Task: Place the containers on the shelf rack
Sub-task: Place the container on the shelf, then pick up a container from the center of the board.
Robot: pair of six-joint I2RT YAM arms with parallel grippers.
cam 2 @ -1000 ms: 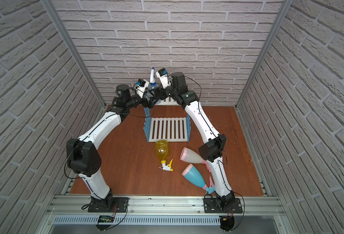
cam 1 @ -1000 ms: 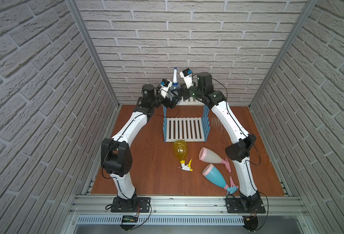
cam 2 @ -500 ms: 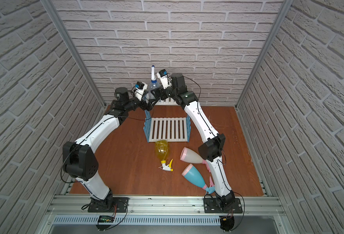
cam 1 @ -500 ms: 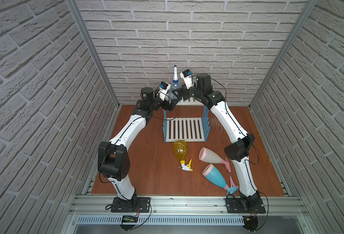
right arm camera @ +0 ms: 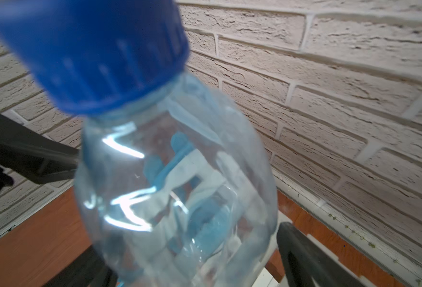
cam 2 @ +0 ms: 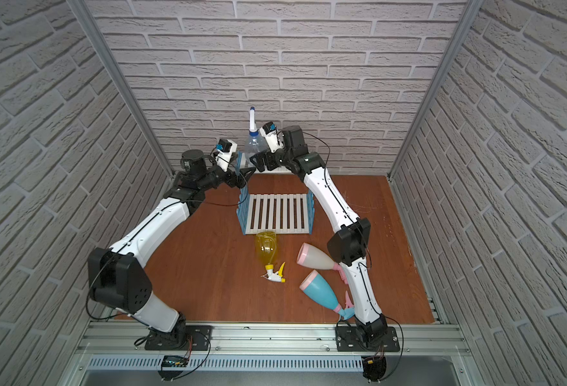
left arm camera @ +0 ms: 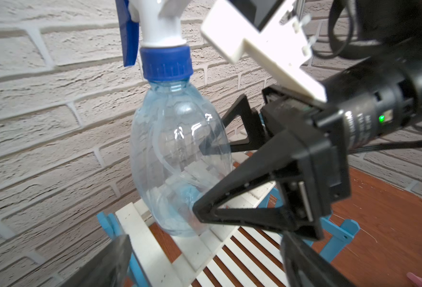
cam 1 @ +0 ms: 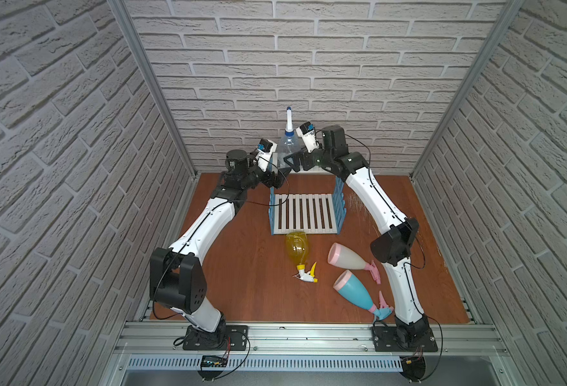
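The right gripper [left arm camera: 201,179] stands wide, fingers [left arm camera: 242,188] straddling the clear bulbous spray bottle [left arm camera: 177,154], upright on the rear slats of the white-and-blue slatted shelf rack [cam 1: 309,214]. The left gripper [cam 1: 282,175] hangs wide and empty at the rack's left side. Before the rack lie the transparent yellow bottle [cam 1: 296,245], cream-white bottle [cam 1: 345,259] and light blue bottle [cam 1: 355,290].

Both arms arch forward, left pincer [cam 1: 281,174] and right pincer [cam 1: 291,162] spread wide, close together.
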